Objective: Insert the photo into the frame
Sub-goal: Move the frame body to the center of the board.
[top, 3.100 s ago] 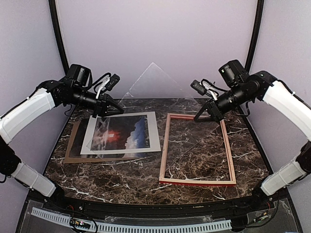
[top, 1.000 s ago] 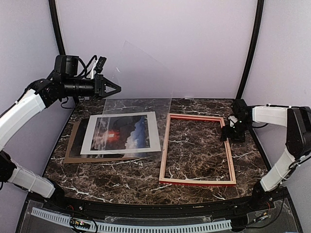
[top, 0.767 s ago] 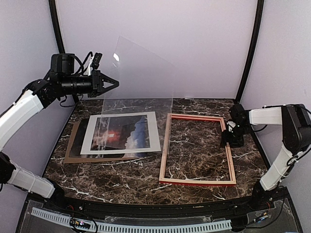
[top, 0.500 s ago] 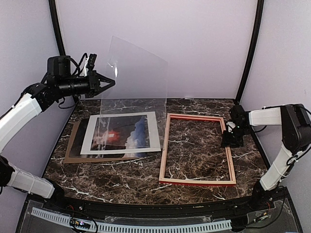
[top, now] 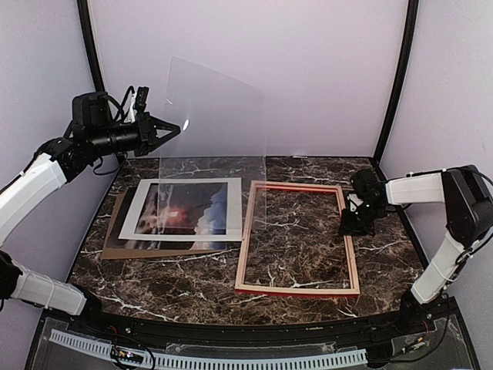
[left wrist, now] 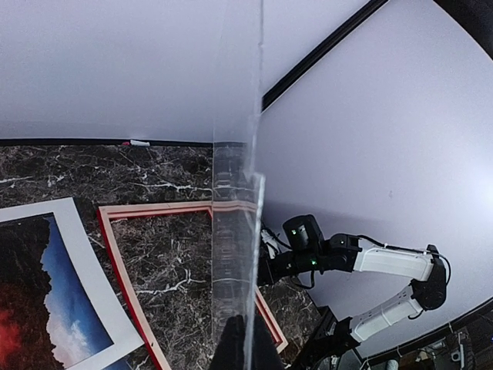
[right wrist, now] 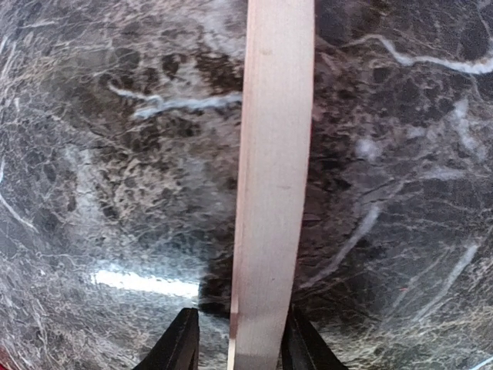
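Table: dark brown marble table with white veins; everything else lies on it or hangs over it.
Frame: the frame lies flat right of centre with its pale wood back upward. A red edge shows along the near rail and bare marble fills the opening.
Right arm: it reaches in low from the right, with the wrist bent down over the frame's right rail, towards the far end.
Right gripper: the right gripper straddles that rail, one of its fingers on each side. In the wrist view one finger lies against the wood, while a dark strip separates the other from it. Whether the pincer is clamped on the rail cannot be told.
Photo: the photo lies flat and picture side up, left of the frame. It shows dark rocks, a red glow and a blue-white patch.
White mat: the white mat lies over the photo and borders it. Its near right corner is just beside the frame's left rail, and contact cannot be told.
Backing board: the brown backing board lies beneath both, sticking out at the left and near sides.
Left gripper: the left gripper is raised over the far left of the table, pointing right and pinched together on the left edge of the pane.
Clear pane: the clear pane stands roughly upright in the air. From overhead its lower part overlaps the mat and the frame's far left corner. In the left wrist view it is edge-on.
Backdrop: a pale lilac wall.
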`<state>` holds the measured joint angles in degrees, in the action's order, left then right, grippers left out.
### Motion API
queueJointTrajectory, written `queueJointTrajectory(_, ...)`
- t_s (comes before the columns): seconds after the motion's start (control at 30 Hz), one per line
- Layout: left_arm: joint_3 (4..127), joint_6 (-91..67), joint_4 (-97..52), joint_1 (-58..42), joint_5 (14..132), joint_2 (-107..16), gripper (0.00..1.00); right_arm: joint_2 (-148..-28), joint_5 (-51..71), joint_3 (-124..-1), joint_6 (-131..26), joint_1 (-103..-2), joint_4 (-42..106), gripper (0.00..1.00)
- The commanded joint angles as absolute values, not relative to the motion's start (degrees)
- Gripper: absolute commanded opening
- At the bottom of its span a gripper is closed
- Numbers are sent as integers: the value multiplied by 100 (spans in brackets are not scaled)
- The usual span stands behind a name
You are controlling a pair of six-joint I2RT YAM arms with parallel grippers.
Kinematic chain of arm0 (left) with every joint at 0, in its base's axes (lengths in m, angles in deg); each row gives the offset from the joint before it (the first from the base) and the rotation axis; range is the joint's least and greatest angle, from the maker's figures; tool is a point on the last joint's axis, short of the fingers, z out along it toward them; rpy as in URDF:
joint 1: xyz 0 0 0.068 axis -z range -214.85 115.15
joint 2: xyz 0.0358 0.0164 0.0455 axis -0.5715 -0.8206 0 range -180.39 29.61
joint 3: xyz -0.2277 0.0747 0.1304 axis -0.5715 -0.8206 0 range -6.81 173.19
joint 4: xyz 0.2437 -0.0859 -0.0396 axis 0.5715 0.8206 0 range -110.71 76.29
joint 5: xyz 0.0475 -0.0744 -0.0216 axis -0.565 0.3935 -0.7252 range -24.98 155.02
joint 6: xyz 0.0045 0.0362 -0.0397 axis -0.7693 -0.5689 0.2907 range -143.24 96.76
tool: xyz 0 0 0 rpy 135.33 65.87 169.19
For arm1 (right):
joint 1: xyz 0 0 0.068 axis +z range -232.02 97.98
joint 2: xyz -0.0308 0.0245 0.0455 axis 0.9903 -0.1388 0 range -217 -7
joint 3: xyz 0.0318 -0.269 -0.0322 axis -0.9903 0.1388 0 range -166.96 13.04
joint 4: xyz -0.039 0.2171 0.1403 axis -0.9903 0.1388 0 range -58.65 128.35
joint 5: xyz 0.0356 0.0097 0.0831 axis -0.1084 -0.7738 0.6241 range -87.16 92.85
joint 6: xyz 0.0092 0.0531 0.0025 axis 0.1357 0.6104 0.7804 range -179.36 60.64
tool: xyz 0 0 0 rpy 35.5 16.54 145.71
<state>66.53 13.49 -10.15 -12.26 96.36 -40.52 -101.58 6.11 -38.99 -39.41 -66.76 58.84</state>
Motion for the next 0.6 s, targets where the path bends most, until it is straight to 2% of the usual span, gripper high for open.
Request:
queueJointTrajectory(0.0, 6506, 1479, -1566, -1253, 9844, -3803, 0, -10078, 875, -3762, -3501, -6433, 5594, 40)
queueJointTrajectory(0.3, 5793, 2313, -2523, -1003, 10004, -3862, 0, -9701, 761, -3965, -3556, -6532, 5793, 67)
queueJointTrajectory(0.57, 5339, 3094, -3533, -260, 9570, -4317, 0, -9392, 946, -4114, -3878, -7116, 5976, 74)
